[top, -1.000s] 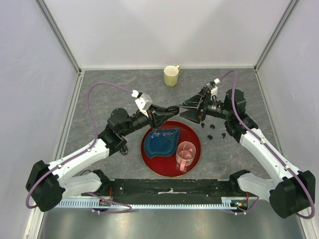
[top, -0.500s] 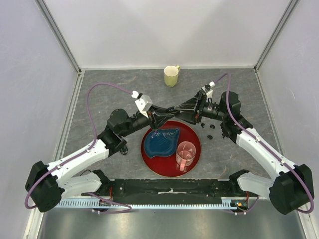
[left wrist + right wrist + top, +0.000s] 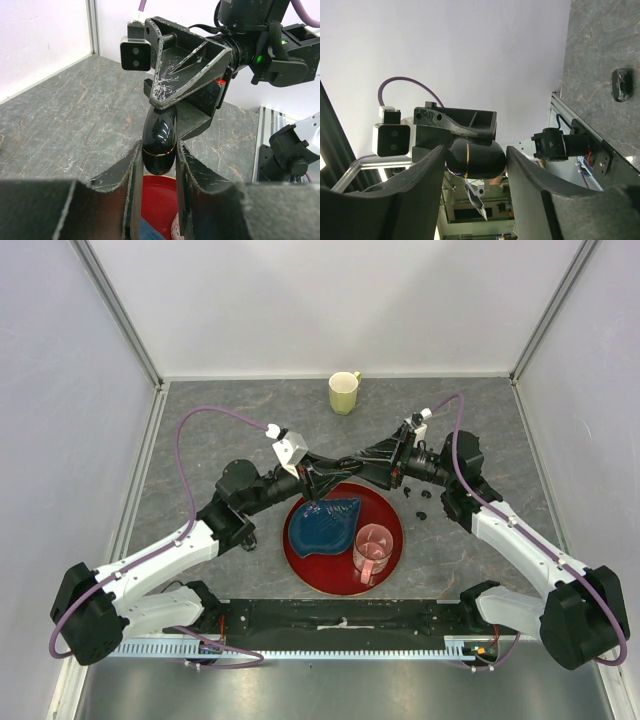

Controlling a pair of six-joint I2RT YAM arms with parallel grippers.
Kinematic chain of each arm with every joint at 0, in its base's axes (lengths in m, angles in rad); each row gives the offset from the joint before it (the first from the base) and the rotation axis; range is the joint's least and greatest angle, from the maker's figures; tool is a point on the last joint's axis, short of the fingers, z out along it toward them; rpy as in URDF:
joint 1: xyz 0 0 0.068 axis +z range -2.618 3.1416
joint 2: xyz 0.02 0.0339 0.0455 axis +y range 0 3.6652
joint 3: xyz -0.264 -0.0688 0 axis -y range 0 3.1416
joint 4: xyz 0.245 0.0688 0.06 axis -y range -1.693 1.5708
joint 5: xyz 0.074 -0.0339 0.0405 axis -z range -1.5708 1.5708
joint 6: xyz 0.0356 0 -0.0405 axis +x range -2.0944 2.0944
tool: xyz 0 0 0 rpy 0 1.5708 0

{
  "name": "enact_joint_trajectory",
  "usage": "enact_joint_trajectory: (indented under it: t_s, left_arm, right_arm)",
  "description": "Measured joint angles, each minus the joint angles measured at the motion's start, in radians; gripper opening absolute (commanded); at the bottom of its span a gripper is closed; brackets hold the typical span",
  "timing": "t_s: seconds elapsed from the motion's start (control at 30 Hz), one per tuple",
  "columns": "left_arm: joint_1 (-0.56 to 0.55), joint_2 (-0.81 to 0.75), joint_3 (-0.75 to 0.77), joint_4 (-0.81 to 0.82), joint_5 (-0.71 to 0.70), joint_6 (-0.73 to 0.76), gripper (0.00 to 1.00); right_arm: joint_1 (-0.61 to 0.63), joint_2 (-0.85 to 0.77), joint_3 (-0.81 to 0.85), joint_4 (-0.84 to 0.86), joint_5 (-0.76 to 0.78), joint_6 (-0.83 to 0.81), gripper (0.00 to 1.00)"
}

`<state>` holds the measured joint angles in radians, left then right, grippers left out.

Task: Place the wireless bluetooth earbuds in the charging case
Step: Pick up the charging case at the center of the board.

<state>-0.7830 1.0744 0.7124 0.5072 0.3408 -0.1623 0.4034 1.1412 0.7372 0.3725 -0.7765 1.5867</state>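
Observation:
A glossy black charging case (image 3: 160,137) with a thin gold seam is held in the air above the far rim of the red tray. My left gripper (image 3: 159,165) is shut on its lower half. My right gripper (image 3: 475,160) has come in from the right, and its fingers are closing on both sides of the case (image 3: 476,159). In the top view the two grippers meet (image 3: 318,483) (image 3: 345,468) and hide the case. A few tiny black earbuds (image 3: 421,495) (image 3: 421,515) lie on the table under the right arm. One small black piece (image 3: 620,84) shows in the right wrist view.
A round red tray (image 3: 392,558) holds a blue leaf-shaped dish (image 3: 325,523) and a pink cup (image 3: 372,550). A yellow mug (image 3: 344,392) stands at the back. White walls surround the grey table on three sides.
My right gripper was already at the case in my left gripper, and its wide-open fingers have begun to close around it. The left arm has barely moved.

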Motion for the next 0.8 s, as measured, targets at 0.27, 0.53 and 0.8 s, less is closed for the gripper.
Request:
enact_joint_trajectory:
  t_s: [0.27, 0.53, 0.8]
  left_arm:
    - [-0.001, 0.003, 0.000, 0.008, 0.000, 0.000, 0.02]
    - [-0.008, 0.010, 0.000, 0.011, -0.001, 0.000, 0.02]
    - [-0.010, 0.011, 0.000, 0.023, -0.002, 0.000, 0.02]
  right_arm:
    - [0.000, 0.000, -0.010, 0.029, 0.000, 0.027, 0.54]
    - [0.001, 0.000, -0.010, 0.038, -0.008, 0.042, 0.68]
    - [0.001, 0.000, -0.010, 0.037, -0.012, 0.042, 0.47]
